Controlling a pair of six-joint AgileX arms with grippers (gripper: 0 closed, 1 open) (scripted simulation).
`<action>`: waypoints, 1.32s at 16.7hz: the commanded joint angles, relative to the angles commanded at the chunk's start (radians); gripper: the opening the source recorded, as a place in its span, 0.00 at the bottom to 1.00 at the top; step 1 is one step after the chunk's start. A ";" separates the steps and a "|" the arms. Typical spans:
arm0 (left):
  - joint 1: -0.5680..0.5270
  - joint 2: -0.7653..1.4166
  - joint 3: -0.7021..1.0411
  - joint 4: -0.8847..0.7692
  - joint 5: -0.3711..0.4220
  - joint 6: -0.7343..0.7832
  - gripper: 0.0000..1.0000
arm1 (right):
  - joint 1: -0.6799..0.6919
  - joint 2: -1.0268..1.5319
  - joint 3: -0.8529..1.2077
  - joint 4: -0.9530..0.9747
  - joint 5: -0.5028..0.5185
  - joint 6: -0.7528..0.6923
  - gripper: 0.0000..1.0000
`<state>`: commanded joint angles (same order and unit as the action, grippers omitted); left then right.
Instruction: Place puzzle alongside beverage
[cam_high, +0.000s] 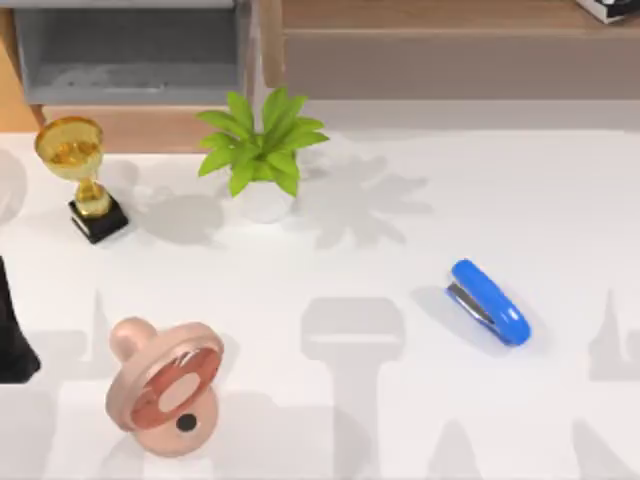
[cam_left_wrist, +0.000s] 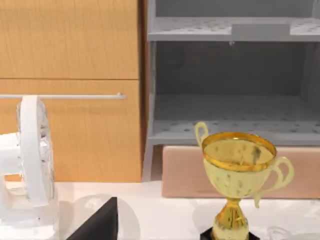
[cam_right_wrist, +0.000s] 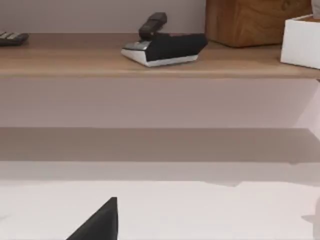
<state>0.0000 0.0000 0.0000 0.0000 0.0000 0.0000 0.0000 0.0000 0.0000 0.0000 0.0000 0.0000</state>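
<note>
- Table (cam_high: 400, 230): white surface, four items standing on it.
- Gold trophy (cam_high: 82, 175): upright on a black base, far left.
- Potted plant (cam_high: 262, 150): far side, right of the trophy and apart from it.
- Blue stapler (cam_high: 490, 303): lying right of centre, well apart from everything else.
- Pink desk fan: near left.
- Left arm (cam_high: 10, 330): dark shape at the table's left edge, left of the pink fan and not touching it.
- Left gripper (cam_left_wrist: 102, 225): seen as a dark wedge, facing the trophy, a white fan (cam_left_wrist: 30, 160) and a grey shelf unit (cam_left_wrist: 230, 75). Jaw state cannot be told.
- Right gripper (cam_right_wrist: 100, 222): seen as a dark wedge over bare table, facing a wooden shelf (cam_right_wrist: 150, 62) that carries a black-and-silver device (cam_right_wrist: 165, 47). Jaw state cannot be told.
- Puzzle and beverage: location cannot be told.
</note>
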 joint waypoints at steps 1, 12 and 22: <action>0.000 0.000 0.000 0.000 0.000 0.000 1.00 | 0.000 0.000 0.000 0.000 0.000 0.000 1.00; 0.000 0.000 0.000 0.000 0.000 0.000 1.00 | -0.105 0.580 0.538 0.058 -0.095 0.004 1.00; 0.000 0.000 0.000 0.000 0.000 0.000 1.00 | -0.235 1.487 1.312 0.108 -0.198 0.014 1.00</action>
<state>0.0000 0.0000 0.0000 0.0000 0.0000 0.0000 -0.2348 1.4869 1.3124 0.1077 -0.1984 0.0140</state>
